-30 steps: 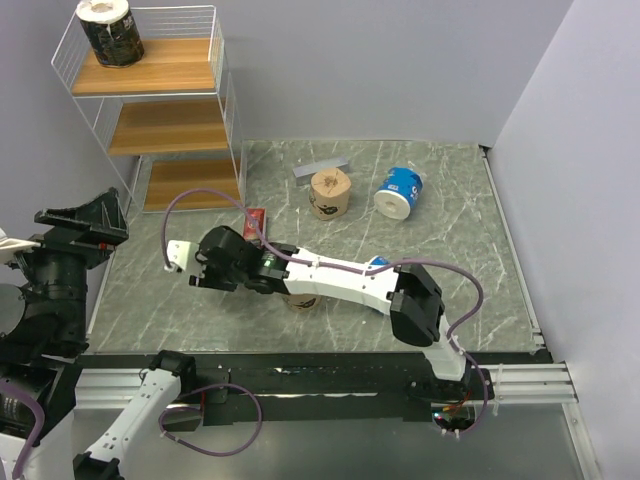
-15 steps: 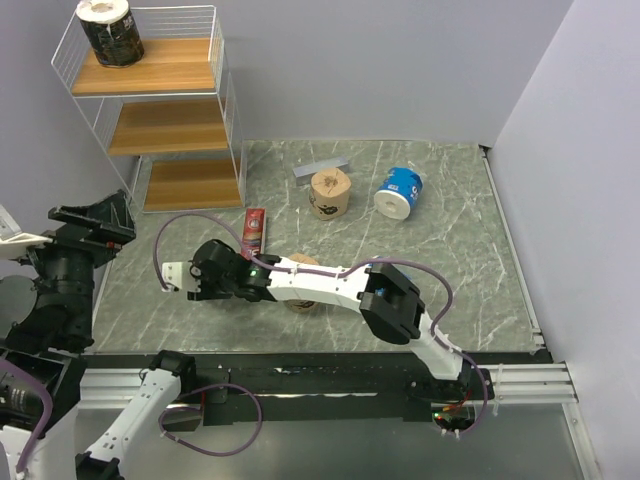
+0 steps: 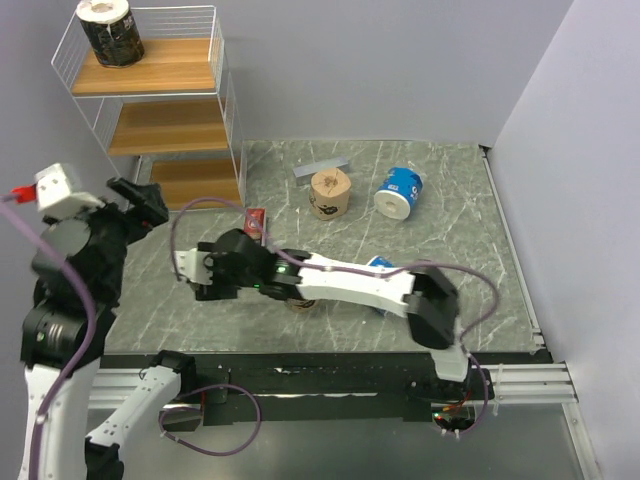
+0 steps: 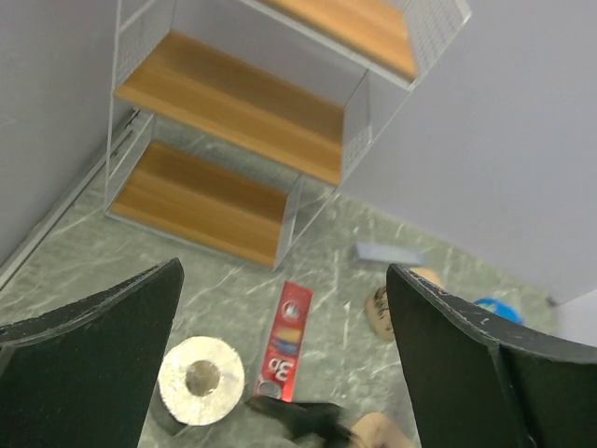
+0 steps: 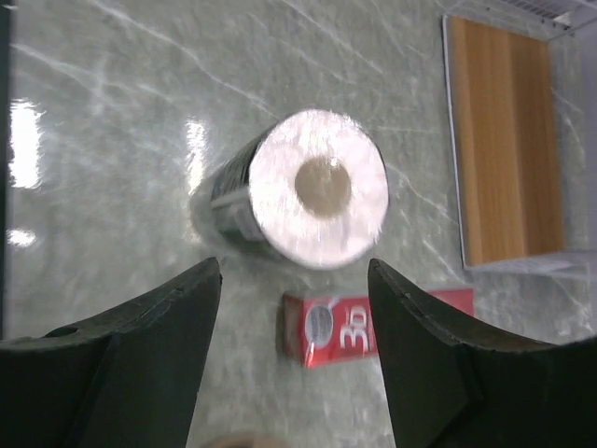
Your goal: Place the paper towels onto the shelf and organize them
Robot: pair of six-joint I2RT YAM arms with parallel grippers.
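Note:
A black paper towel roll (image 5: 317, 187) stands on end on the floor, just beyond the fingertips of my open, empty right gripper (image 5: 291, 266), which hovers above it. The roll also shows in the left wrist view (image 4: 201, 380). My right gripper (image 3: 190, 272) reaches far left across the table. My left gripper (image 3: 135, 195) is raised, open and empty (image 4: 284, 271), facing the shelf (image 3: 160, 125). Another black roll (image 3: 110, 30) stands on the shelf's top board. A tan roll (image 3: 329, 193) and a blue-and-white roll (image 3: 401, 192) lie at the back. A second tan roll (image 3: 300, 300) is partly hidden under the right arm.
A flat red box (image 3: 255, 222) lies right of the shelf's foot, beside the black roll (image 5: 373, 322). A grey bar (image 3: 320, 167) lies at the back, behind the tan roll. Part of another blue roll (image 3: 378, 263) peeks out behind the right arm. Walls enclose the table.
My left arm has swung down and turned its gripper toward the shelf. My right gripper has hardly moved, still stretched out low at the left.

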